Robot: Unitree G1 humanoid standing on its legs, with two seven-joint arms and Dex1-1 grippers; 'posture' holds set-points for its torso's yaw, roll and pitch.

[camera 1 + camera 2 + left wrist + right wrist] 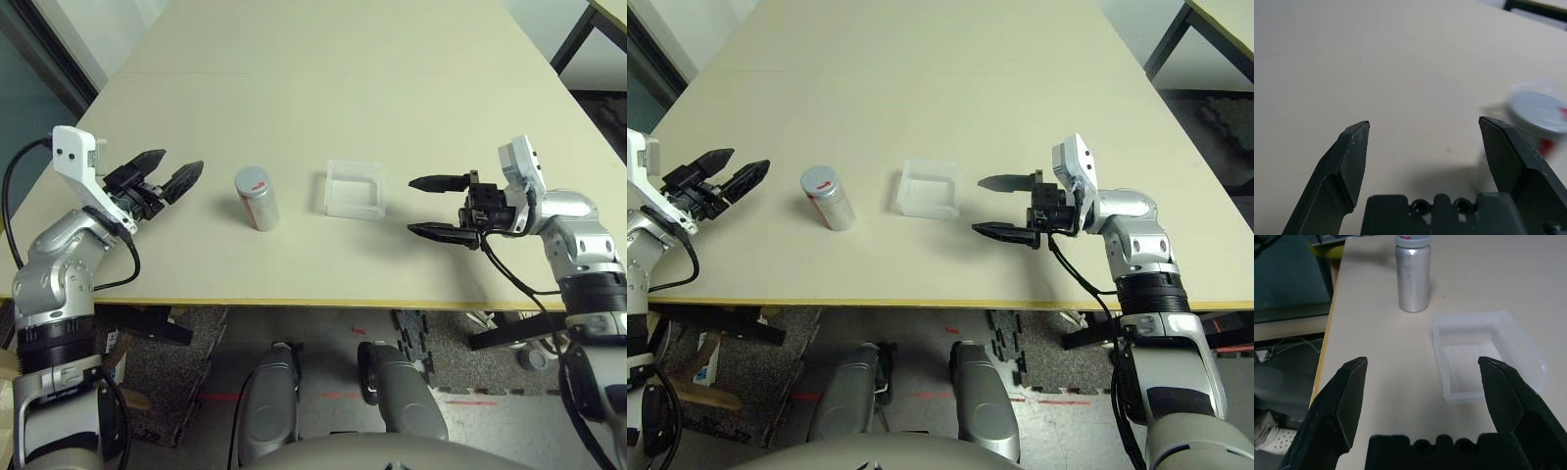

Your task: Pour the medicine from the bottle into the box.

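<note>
While both the left gripper and right gripper stand spread and empty, a clumsy approach could topple the upright capped bottle beside the box.

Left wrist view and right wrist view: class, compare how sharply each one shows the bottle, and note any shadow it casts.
Left wrist view: the bottle is smeared and soft beside a crisp pincer finger. Right wrist view: the bottle stands sharp, its silver side catching a bright sheen, with a faint shadow at its foot; the box is clear-edged too.
</note>
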